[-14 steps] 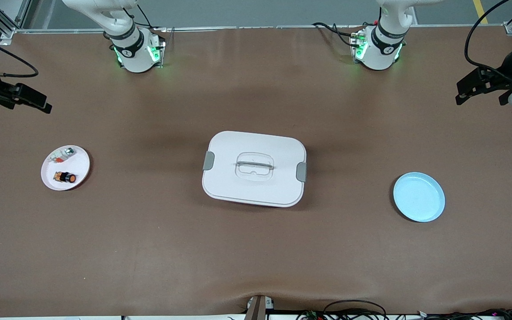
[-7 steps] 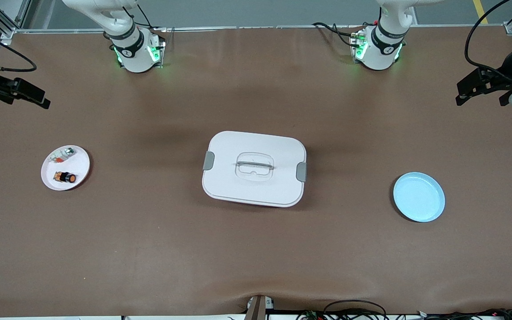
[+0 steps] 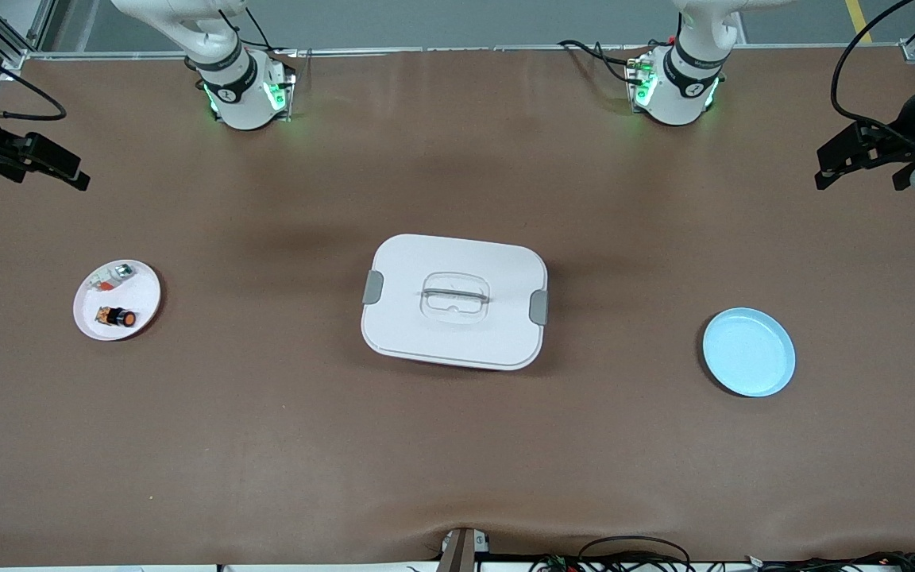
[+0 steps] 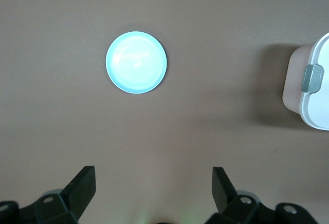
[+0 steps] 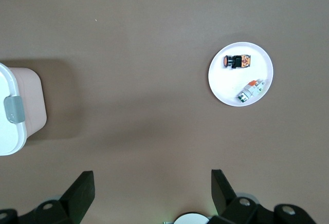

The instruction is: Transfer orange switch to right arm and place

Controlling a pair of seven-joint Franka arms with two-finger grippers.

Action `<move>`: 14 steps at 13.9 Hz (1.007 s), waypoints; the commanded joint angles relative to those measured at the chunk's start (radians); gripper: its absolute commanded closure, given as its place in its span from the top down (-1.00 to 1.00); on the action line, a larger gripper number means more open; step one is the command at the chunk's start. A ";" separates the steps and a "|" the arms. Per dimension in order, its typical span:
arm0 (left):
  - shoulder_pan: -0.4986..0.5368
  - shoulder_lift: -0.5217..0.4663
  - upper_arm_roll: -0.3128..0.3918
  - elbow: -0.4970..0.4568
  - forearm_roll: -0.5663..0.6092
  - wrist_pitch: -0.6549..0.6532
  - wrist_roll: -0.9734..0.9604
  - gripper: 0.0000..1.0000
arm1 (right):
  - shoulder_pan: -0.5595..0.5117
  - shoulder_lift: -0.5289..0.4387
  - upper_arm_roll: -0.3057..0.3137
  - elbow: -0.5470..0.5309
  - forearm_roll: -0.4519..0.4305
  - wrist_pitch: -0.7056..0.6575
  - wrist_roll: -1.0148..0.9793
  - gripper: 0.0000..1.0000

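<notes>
Left tool [image 3: 862, 163] hangs open over its desk end, well apart from the switch [image 3: 117, 317]. Right tool [image 3: 44, 168], also open, is far nearer. I see the switch lying on its side on the white plate [image 3: 140, 278], beside a whitish part [image 3: 110, 276].

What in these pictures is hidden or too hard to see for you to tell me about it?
- Inside of the white box, front view: its closed lid covers it.
- The box in both wrist views: cut off by the picture's edge.
- Small whitish part beside the orange switch on the white plate: too small to identify.
- Right gripper and left gripper, front view: their arms run off the edges.
</notes>
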 commanded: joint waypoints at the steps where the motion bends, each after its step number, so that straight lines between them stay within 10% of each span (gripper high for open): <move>1: 0.001 0.010 -0.001 0.022 -0.015 -0.003 -0.014 1.00 | -0.010 -0.027 0.010 -0.028 0.010 0.021 -0.014 1.00; 14: -0.005 0.010 -0.005 0.022 -0.022 -0.003 -0.087 1.00 | -0.019 -0.022 0.007 -0.028 -0.010 0.061 -0.075 1.00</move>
